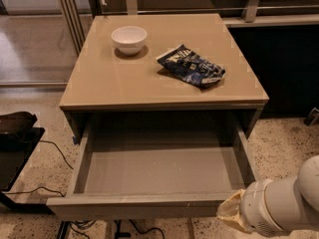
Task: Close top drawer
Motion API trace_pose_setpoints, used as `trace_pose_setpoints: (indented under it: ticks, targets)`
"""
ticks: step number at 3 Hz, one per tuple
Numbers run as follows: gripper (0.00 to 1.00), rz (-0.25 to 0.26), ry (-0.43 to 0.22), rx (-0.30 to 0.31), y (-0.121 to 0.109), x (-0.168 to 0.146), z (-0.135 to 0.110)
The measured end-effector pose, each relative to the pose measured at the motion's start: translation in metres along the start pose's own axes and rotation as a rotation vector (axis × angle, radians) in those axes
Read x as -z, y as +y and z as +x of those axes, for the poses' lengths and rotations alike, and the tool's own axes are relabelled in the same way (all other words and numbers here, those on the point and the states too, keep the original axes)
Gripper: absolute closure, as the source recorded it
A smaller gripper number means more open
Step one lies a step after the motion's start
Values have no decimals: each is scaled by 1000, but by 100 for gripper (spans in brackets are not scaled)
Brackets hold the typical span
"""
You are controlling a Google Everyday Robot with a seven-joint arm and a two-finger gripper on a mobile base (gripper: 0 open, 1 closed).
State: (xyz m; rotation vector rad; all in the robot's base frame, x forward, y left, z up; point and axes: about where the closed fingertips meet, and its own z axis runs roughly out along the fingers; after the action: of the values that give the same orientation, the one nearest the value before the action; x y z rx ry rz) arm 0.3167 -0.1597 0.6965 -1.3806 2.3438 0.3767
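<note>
The top drawer (159,171) of the tan cabinet stands pulled far out, its plain grey box empty. Its flat grey front (134,206) runs along the bottom of the view. My gripper (233,214) shows as a cream-coloured tip on a white arm at the bottom right. It sits at the right end of the drawer front, near its bottom edge.
On the cabinet top (124,83) stand a white bowl (129,39) at the back left and a crumpled dark blue snack bag (192,65) to its right. A black object (15,133) with cables lies on the speckled floor at the left. A dark wall panel stands at the right.
</note>
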Motion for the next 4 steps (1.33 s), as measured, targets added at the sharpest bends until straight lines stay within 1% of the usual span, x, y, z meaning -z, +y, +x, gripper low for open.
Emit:
trace_pose_setpoints:
  ticks: [1,2,4]
  targets:
    - [100,10,9,-2,3,-25,6]
    - [81,18,7,-2,2,-26,6]
    - [35,18,7,-2,2,-26,6]
